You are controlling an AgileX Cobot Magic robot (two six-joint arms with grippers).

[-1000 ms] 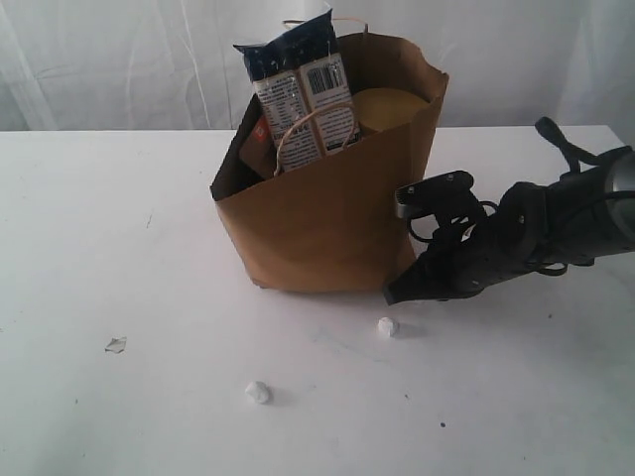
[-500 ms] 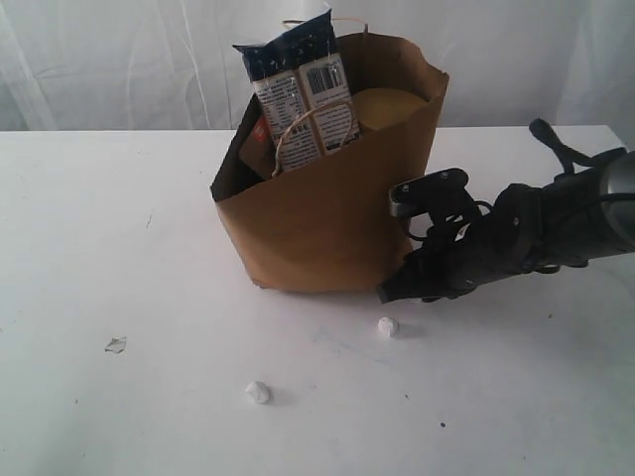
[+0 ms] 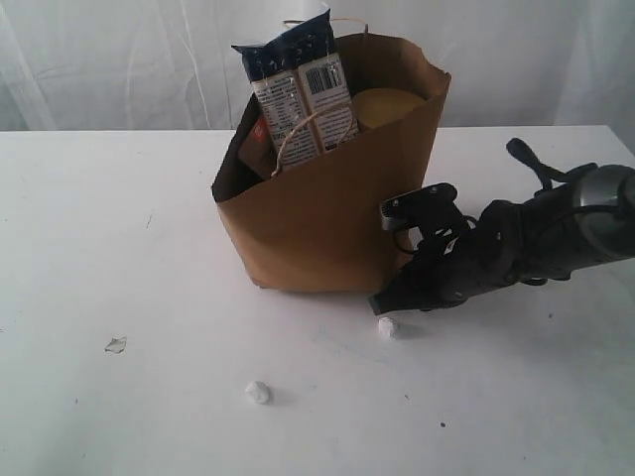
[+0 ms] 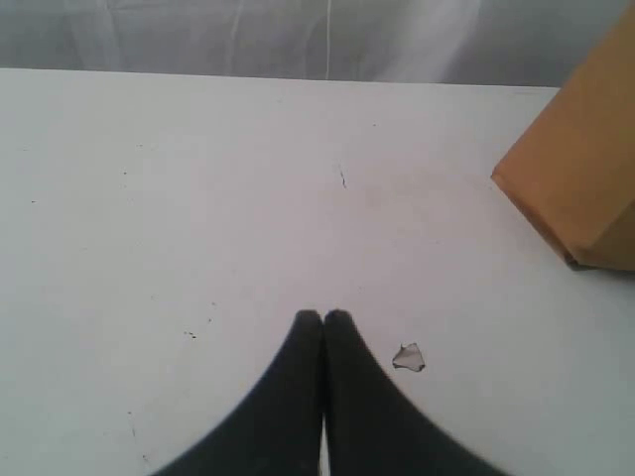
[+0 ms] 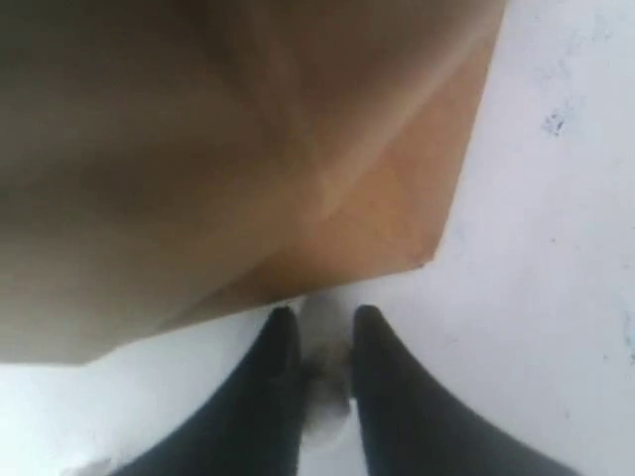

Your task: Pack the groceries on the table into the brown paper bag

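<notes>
The brown paper bag (image 3: 327,208) stands upright near the middle of the table (image 3: 119,228), its mouth open. The long blue-white packet (image 3: 298,94) stands on end inside it and sticks well above the rim. Beside it, the yellow top of the gold-lidded jar (image 3: 387,104) shows just over the rim. The right gripper (image 3: 380,300) reaches in low from the right, its tips just off the tabletop at the bag's lower right corner. In the right wrist view its fingers (image 5: 283,332) stand a narrow way apart, with a crumpled white scrap (image 3: 388,326) lying in the gap; whether they touch it cannot be told. A second scrap (image 3: 258,393) lies further toward the front of the table, well apart from the bag. The left gripper (image 4: 322,315) shows only in its own wrist view, tips pressed together on nothing, above bare tabletop. A small grey chip (image 4: 408,357) lies just beside it, and the bag's corner is some way off.
</notes>
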